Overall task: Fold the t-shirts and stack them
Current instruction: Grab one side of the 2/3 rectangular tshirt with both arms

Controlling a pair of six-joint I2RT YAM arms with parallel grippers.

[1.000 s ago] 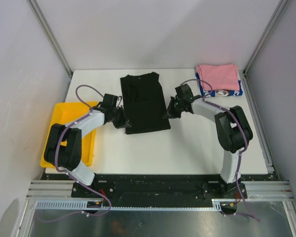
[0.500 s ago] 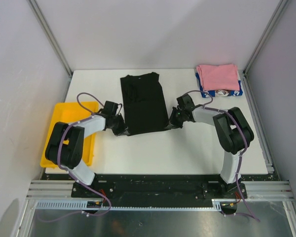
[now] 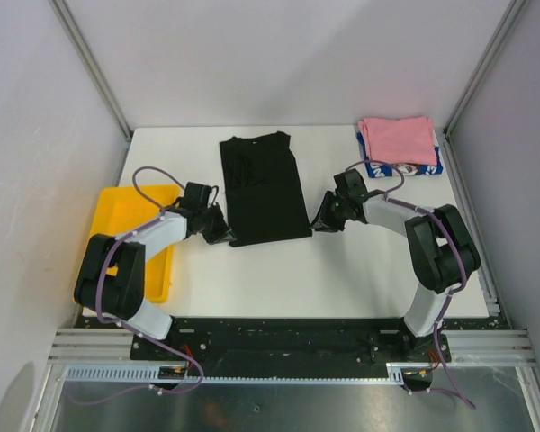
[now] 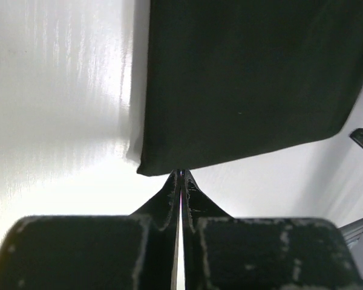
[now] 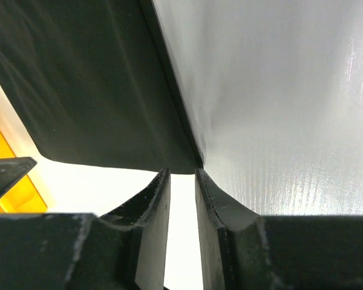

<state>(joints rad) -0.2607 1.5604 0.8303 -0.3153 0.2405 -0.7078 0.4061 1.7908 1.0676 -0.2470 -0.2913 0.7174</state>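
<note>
A black t-shirt (image 3: 265, 189) lies folded into a long strip in the middle of the table, its near hem toward the arms. My left gripper (image 3: 223, 233) is at the hem's left corner; in the left wrist view it (image 4: 180, 173) is shut, its tips empty at the edge of the black cloth (image 4: 248, 78). My right gripper (image 3: 323, 220) sits at the hem's right corner. In the right wrist view it (image 5: 181, 173) stands slightly open just short of the black cloth (image 5: 91, 90), with nothing between its fingers. A folded pink t-shirt (image 3: 397, 139) lies on a blue-and-white one (image 3: 412, 169) at the back right.
A yellow tray (image 3: 108, 223) sits at the table's left edge under the left arm, and a bit of the tray (image 5: 9, 194) shows in the right wrist view. Metal frame posts stand at the back corners. White table (image 3: 279, 279) lies between the shirt and the arm bases.
My right gripper has opened and let go of the shirt's right corner, then shifted slightly right. The left gripper stays shut at the left corner. The shirt has barely moved.
</note>
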